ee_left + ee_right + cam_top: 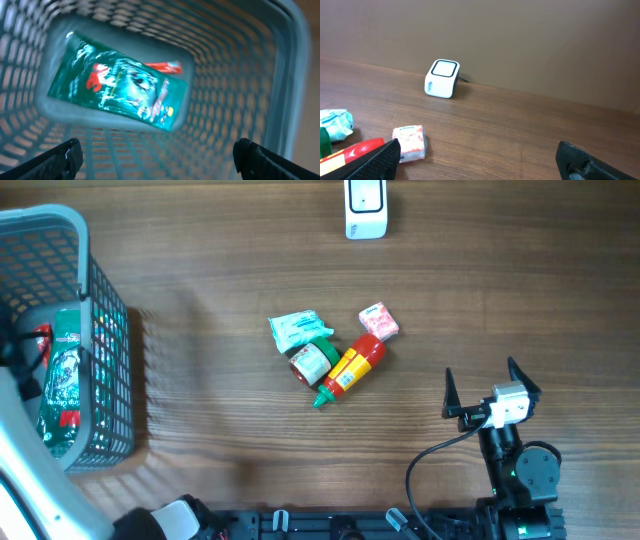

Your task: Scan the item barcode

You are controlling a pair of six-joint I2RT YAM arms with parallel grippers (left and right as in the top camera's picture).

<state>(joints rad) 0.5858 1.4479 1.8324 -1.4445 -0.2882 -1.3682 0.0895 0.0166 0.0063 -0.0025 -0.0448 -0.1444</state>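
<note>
No item is held. The right gripper is spread wide at the near side of the desk, and the left gripper hangs wide and empty over the basket, where a green packet lies. Picking appears to be the step in hand. Next, an item in the basket, such as the green packet, would need grasping and presenting to the barcode scanner. The basket's floor is shown closely only by the left wrist view, and the whole cluster only from overhead.

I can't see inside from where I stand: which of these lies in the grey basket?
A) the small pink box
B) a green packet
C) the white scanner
B: the left wrist view shows a green packet on the floor of the basket, while the scanner and pink box sit out on the table.
</note>
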